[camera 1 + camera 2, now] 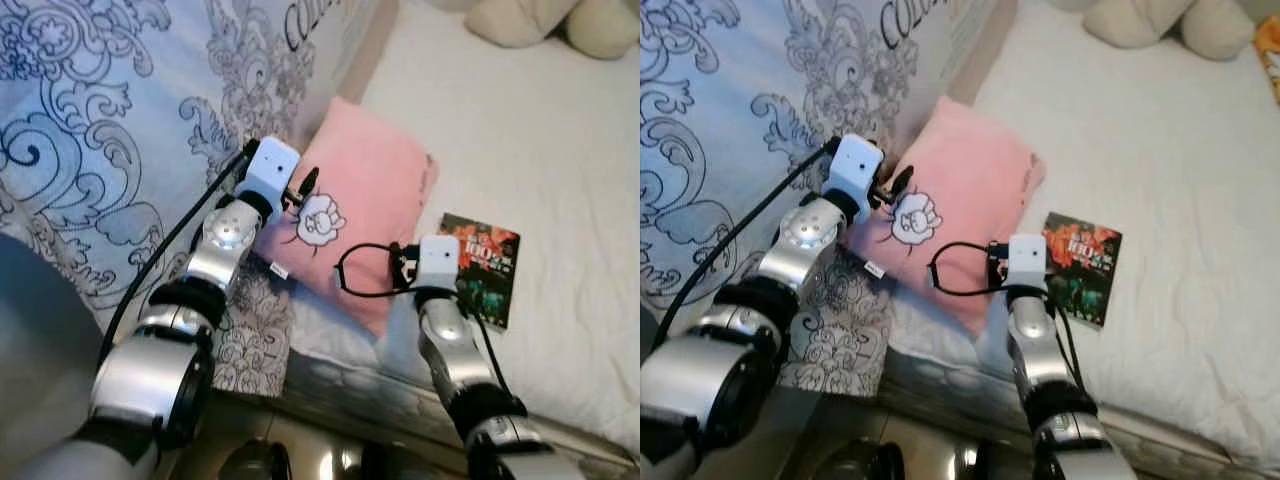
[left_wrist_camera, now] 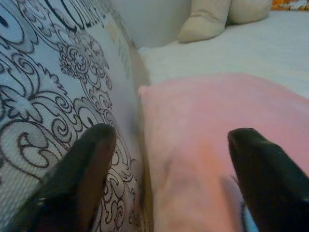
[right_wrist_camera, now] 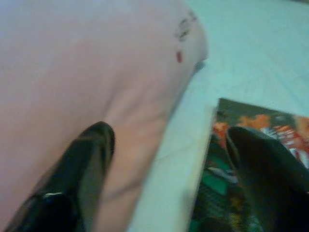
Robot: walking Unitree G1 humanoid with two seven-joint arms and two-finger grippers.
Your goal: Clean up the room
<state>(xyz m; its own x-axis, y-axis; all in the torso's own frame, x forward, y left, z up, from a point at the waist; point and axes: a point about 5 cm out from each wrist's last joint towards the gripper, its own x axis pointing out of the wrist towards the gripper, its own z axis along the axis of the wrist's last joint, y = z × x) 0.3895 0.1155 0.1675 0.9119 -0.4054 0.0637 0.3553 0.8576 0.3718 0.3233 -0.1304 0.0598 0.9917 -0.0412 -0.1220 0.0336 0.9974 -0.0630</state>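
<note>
Two arms reach over the wide white-sheeted bed (image 1: 560, 150), both closing on one pillow. Largest thing after it: the pale blue quilt with dark scroll print (image 1: 100, 120), bunched along the robot's left side. Next, the soft pink square pillow with a white cartoon patch (image 1: 365, 190), lying on the sheet against the quilt's edge. Cream plush cushions (image 1: 550, 20) sit far up the bed. Smaller: a thin dark book with a red and green cover (image 1: 490, 265), flat on the sheet just beside the pillow's right edge.

Left tool (image 2: 169, 159) has fingers apart, one on the quilt side, one over the pillow. Right tool (image 3: 166, 164) also spread, one finger against the pillow, the other above the book.

Step, as I judge it: positioning for a two-armed pillow pickup. Next move calls for squeezing inward on pink fabric only, without snagging quilt or book.
</note>
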